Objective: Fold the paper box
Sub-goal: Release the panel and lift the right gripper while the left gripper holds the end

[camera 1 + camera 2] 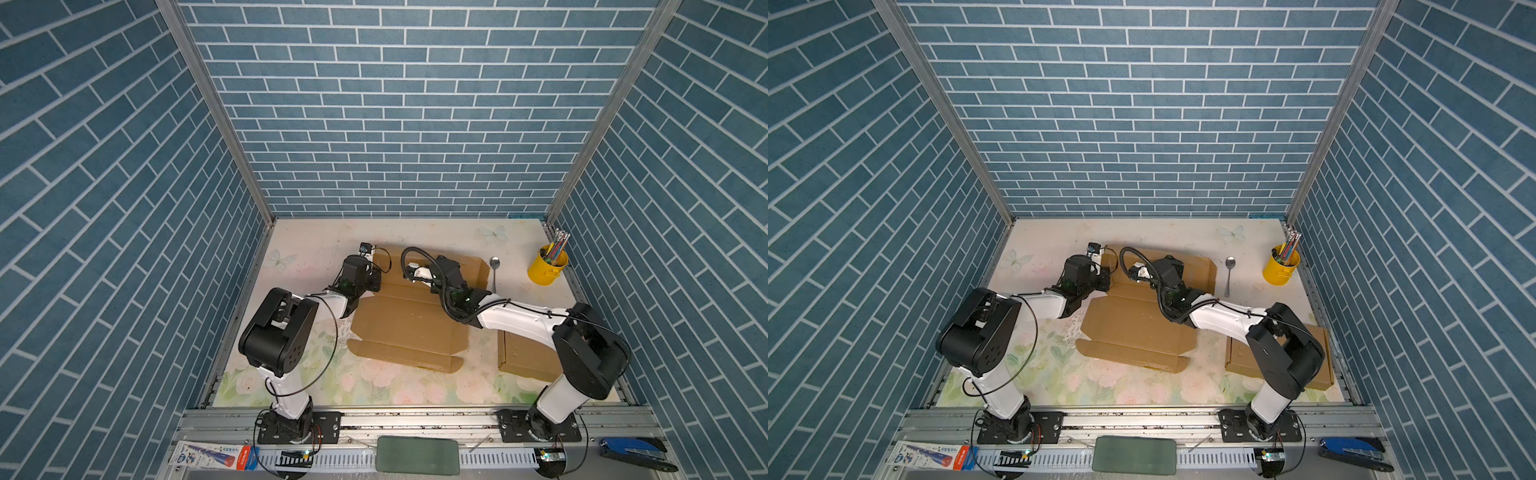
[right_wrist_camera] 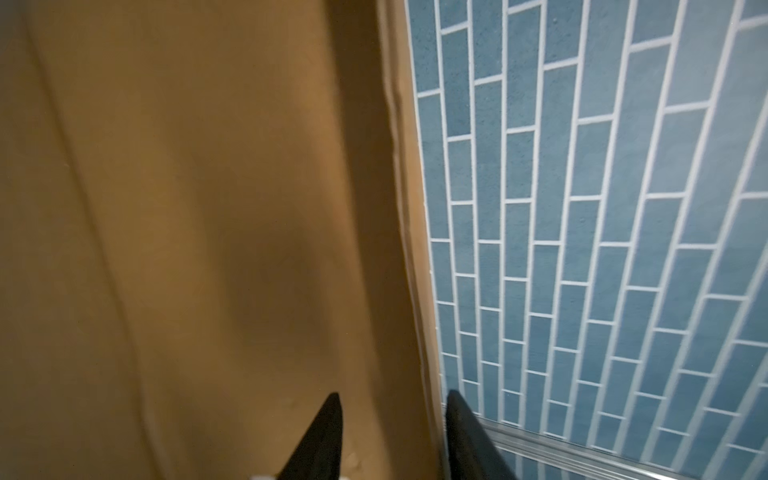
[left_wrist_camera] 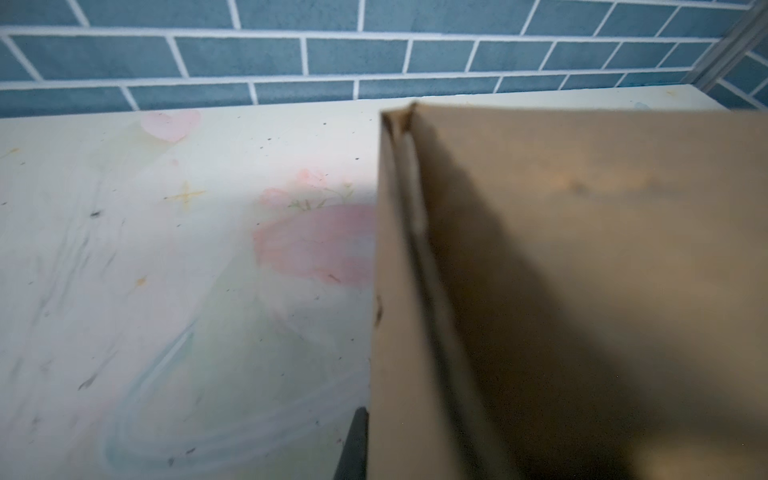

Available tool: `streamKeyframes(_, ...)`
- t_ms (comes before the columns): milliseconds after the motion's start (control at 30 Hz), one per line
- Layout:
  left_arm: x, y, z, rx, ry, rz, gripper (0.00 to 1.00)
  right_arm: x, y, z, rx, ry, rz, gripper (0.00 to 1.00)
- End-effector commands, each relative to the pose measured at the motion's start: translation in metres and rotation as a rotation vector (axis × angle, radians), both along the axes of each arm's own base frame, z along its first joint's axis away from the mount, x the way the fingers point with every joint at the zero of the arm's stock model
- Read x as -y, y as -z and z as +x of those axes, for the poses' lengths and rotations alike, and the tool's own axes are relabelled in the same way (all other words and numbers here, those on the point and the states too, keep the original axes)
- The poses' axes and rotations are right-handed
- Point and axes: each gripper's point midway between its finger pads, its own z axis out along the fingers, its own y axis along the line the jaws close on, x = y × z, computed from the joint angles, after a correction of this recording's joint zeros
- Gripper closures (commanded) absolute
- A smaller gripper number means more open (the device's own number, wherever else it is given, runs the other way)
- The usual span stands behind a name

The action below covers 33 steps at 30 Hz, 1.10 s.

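Observation:
The paper box [image 1: 403, 324] [image 1: 1133, 320] is brown cardboard in the middle of the table. Its front panels lie flat and its back wall [image 1: 471, 266] stands raised. My left gripper [image 1: 375, 279] is at the box's back left corner. In the left wrist view one dark finger [image 3: 355, 440] presses on the outside of an upright side wall [image 3: 399, 291], which hides the other finger; the gripper is shut on that wall. My right gripper [image 1: 410, 273] [image 2: 392, 399] is over the back wall, open, its fingers on either side of the wall's top edge [image 2: 415, 249].
A second folded cardboard box [image 1: 523, 353] lies at the front right under the right arm. A spoon [image 1: 494, 270] and a yellow cup of pencils [image 1: 547, 266] stand at the back right. Blue brick walls close in three sides.

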Motion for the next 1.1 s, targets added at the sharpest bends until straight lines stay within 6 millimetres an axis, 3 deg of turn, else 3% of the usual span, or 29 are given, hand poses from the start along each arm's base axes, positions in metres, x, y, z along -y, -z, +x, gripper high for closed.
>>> streamKeyframes(0,-0.012,-0.003,-0.005,-0.034,-0.079,-0.003,1.0,0.007,-0.026,-0.018,-0.217,0.07,0.329,0.52)
streamKeyframes(100,-0.023,0.002,-0.011,-0.069,-0.122,0.045,1.0,0.014,-0.048,-0.029,-0.338,0.106,0.564,0.49)
streamKeyframes(167,-0.028,0.003,-0.014,-0.073,-0.125,0.086,1.0,0.033,-0.063,-0.027,-0.394,0.183,0.742,0.49)
streamKeyframes(233,-0.031,0.002,-0.016,-0.073,-0.118,0.12,1.0,0.066,-0.07,-0.021,-0.427,0.303,0.906,0.48)
streamKeyframes(300,-0.033,0.002,-0.018,-0.078,-0.119,0.139,1.0,0.096,-0.065,-0.019,-0.476,0.424,1.033,0.47)
streamKeyframes(400,-0.034,0.005,-0.021,-0.088,-0.118,0.136,1.0,0.13,-0.039,-0.02,-0.557,0.576,1.16,0.47)
streamKeyframes(500,-0.033,0.009,-0.023,-0.104,-0.107,0.135,1.0,0.14,-0.021,-0.02,-0.667,0.604,1.275,0.46)
streamKeyframes(667,-0.03,0.005,-0.022,-0.078,-0.091,0.13,1.0,0.132,-0.045,-0.001,-0.7,0.576,1.398,0.49)
streamKeyframes(767,-0.026,-0.003,-0.024,-0.021,-0.079,0.092,1.0,0.123,-0.053,0.013,-0.775,0.687,1.471,0.52)
streamKeyframes(933,-0.028,-0.025,-0.039,0.198,-0.122,0.096,1.0,0.11,-0.043,-0.005,-0.706,0.969,1.39,0.51)
streamKeyframes(1067,-0.027,-0.028,-0.044,0.236,-0.139,0.107,1.0,0.092,-0.036,-0.022,-0.698,1.042,1.359,0.49)
